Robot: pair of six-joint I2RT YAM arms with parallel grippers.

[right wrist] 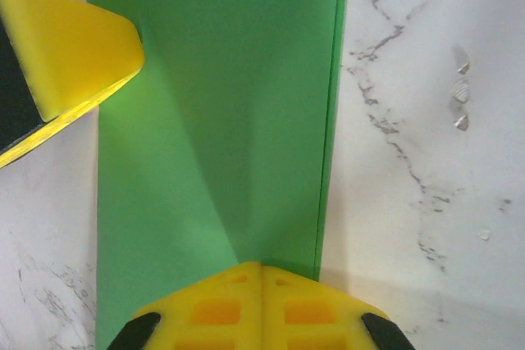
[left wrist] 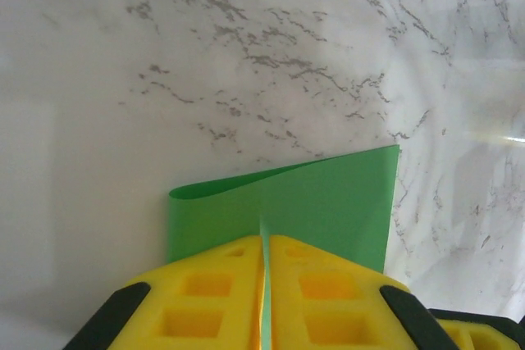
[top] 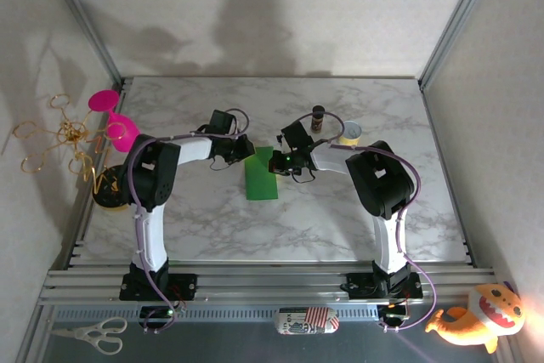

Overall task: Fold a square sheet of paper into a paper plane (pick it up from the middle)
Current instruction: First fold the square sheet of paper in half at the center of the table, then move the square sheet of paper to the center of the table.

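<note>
The sheet of paper [top: 261,178] is bright green and folded over into a long rectangle on the marble table. My left gripper [top: 242,150] is at its far left corner, slightly open over the sheet of paper [left wrist: 328,202], and a thin green edge runs up between the yellow fingertips of the left gripper [left wrist: 264,239]. That part curls up off the table. My right gripper [top: 276,161] is at the far right edge, shut, with the tips of the right gripper [right wrist: 261,265] resting on the sheet of paper [right wrist: 221,104]. Two layers show along the paper's right edge.
A yellow can with a silver lid and a small dark bottle [top: 318,116] stand behind the right gripper. Pink cups [top: 115,121] and a gold wire ornament [top: 59,133] sit at the left edge. Scissors [top: 89,335] and a plush toy [top: 476,316] lie below the table's front rail.
</note>
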